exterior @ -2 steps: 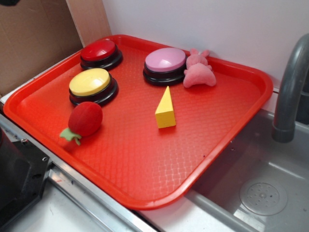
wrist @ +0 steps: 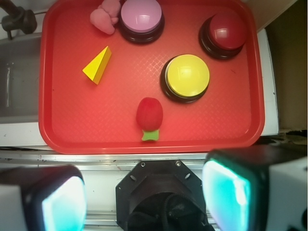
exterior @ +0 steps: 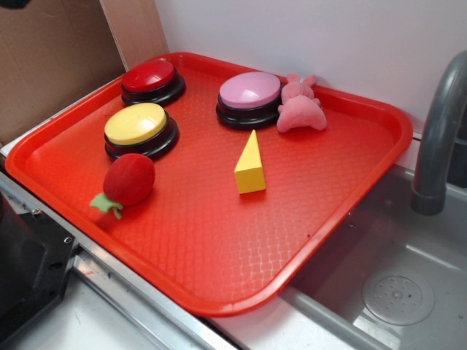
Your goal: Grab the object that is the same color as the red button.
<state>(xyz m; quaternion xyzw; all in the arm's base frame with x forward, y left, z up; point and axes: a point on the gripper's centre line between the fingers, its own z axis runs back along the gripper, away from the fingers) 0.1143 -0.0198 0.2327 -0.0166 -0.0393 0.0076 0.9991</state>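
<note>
I hold the fingers (wrist: 144,192) spread wide and empty, high above the tray (wrist: 57,130); the strawberry (wrist: 149,113) lies just beside the yellow button (wrist: 186,77), so a drifting descent risks pressing that dome or pinching only the leaf.

Your wrist view cuts the gripper (wrist: 144,197) fingers (wrist: 231,192) off at the bottom edge — both blurred, tips lit up. The tap (exterior: 440,138) runs out of the exterior frame at right, and the pink pig (wrist: 106,17) is clipped up top in the wrist view — face unreadable.
</note>
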